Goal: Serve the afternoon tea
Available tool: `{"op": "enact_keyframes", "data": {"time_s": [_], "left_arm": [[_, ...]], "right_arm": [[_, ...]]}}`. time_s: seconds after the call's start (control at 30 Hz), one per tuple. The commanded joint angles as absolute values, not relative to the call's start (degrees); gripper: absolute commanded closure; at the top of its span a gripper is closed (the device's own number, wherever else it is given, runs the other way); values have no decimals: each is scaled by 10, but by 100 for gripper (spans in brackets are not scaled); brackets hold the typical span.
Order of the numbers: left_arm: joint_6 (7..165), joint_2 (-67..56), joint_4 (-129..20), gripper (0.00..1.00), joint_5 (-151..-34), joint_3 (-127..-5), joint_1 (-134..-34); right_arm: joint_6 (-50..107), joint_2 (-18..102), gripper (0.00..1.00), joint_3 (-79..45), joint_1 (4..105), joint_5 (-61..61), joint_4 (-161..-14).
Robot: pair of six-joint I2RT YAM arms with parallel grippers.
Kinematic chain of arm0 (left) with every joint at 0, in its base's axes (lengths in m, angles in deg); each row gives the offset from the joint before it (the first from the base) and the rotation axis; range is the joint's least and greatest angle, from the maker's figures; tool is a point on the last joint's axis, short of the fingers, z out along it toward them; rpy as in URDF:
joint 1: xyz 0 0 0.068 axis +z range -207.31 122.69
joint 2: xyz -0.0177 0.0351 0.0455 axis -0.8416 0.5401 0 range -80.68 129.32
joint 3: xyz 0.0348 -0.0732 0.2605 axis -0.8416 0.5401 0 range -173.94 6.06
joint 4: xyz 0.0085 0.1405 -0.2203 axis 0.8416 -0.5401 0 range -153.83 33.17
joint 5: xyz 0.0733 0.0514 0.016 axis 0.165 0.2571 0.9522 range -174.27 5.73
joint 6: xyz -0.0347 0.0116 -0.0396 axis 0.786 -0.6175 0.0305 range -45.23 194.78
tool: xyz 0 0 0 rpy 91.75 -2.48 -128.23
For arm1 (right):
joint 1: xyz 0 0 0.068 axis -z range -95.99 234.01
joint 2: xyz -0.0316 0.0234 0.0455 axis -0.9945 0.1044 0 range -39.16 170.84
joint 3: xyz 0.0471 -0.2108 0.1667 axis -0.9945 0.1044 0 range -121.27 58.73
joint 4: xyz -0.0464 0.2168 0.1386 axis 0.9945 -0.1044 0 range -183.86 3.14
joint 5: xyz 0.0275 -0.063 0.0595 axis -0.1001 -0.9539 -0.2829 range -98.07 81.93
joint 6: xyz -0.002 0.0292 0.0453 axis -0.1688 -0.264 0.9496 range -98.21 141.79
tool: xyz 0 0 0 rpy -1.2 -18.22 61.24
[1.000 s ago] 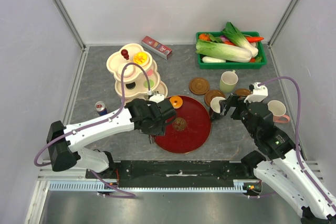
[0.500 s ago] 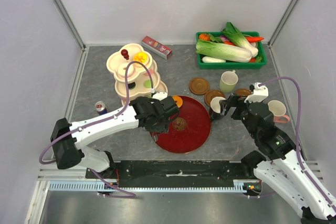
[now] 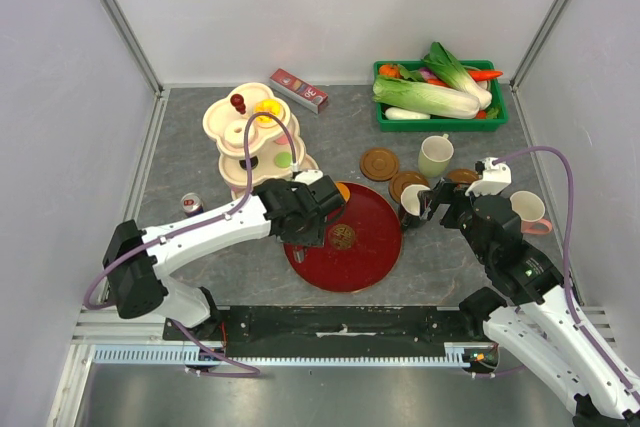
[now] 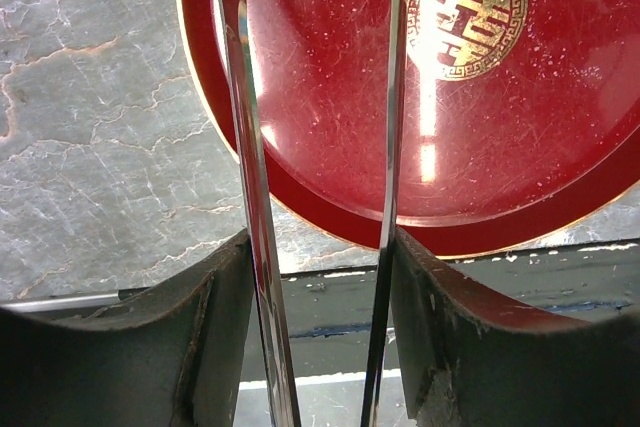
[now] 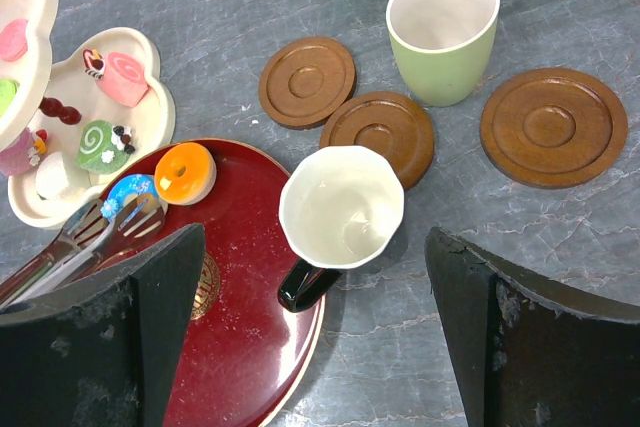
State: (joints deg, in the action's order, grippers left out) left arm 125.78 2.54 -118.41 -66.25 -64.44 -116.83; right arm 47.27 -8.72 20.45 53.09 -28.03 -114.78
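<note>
Bright, even overhead light, soft shadows. We note white glare on the red tray point(image 4: 330, 97) beside its gold emblem point(image 4: 470, 12); left pincer point(image 4: 320, 237) and tongs point(image 4: 252, 207) blur at its near rim.

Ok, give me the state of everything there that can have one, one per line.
Left pincer: part open around tongs, their tips at blue donut.
Right pincer: open, empty.
Black mug: upright, empty.
Green mug: upright, empty.
Coasters: flat, bare.
Red tray: holds orange donut.
</note>
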Motion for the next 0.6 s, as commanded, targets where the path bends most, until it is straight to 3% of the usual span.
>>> {"op": "enact_keyframes", "data": {"time_s": [0.0,0.57], "left_arm": [[1232,30,-1162,40,-649,-670,-1163],[1220,9,-1170,52,-648,-681,-1163]], "right_arm": [[475,-90,2,205,530,-286,-1133],[476,-93,2,205,531,-287,-1134]]}}
